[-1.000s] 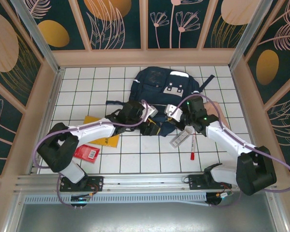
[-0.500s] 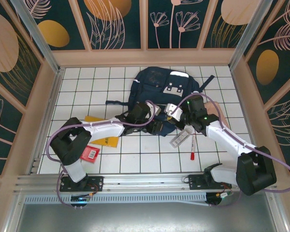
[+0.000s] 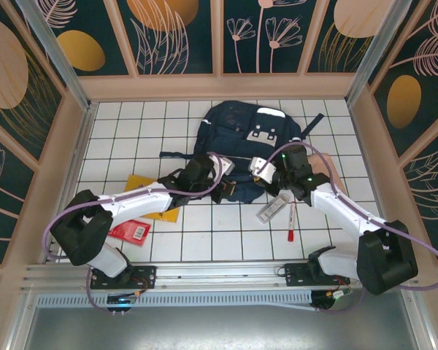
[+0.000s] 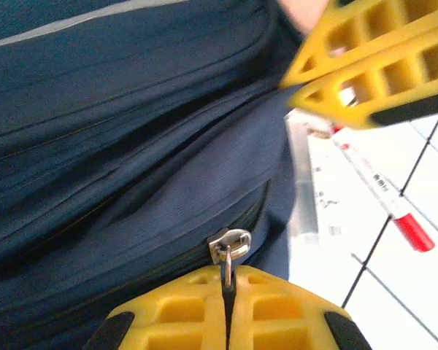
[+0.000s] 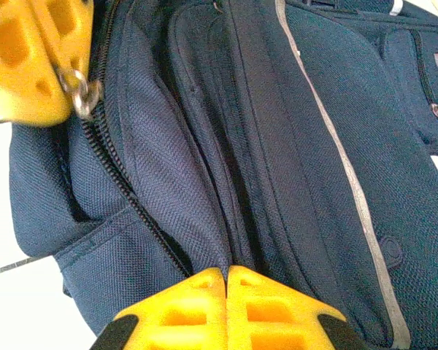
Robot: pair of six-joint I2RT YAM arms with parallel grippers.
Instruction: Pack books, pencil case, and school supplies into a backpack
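Note:
The navy backpack (image 3: 252, 135) lies at the middle back of the tiled table. My left gripper (image 4: 228, 288) is shut on its silver zipper pull (image 4: 230, 246) at the near edge of the bag (image 4: 131, 146). My right gripper (image 5: 226, 275) is shut on a fold of the backpack's fabric (image 5: 204, 182) a little to the right. In the top view the left gripper (image 3: 232, 188) and right gripper (image 3: 261, 177) sit close together. The yellow book (image 3: 147, 195) and red booklet (image 3: 131, 230) lie left. The packet (image 3: 272, 208) and pen (image 3: 290, 219) lie right. The peach pencil case (image 3: 336, 176) is partly hidden by the right arm.
The table has raised wooden walls (image 3: 80, 124) on three sides. Dark straps (image 3: 171, 154) trail left of the backpack, and another strap (image 3: 312, 122) sticks out at its right. Bare tiles (image 3: 212, 233) stretch in front between the two arms.
My left gripper has closed from half open to shut on the zipper pull, after reaching right and easing back left. The right arm has held still.

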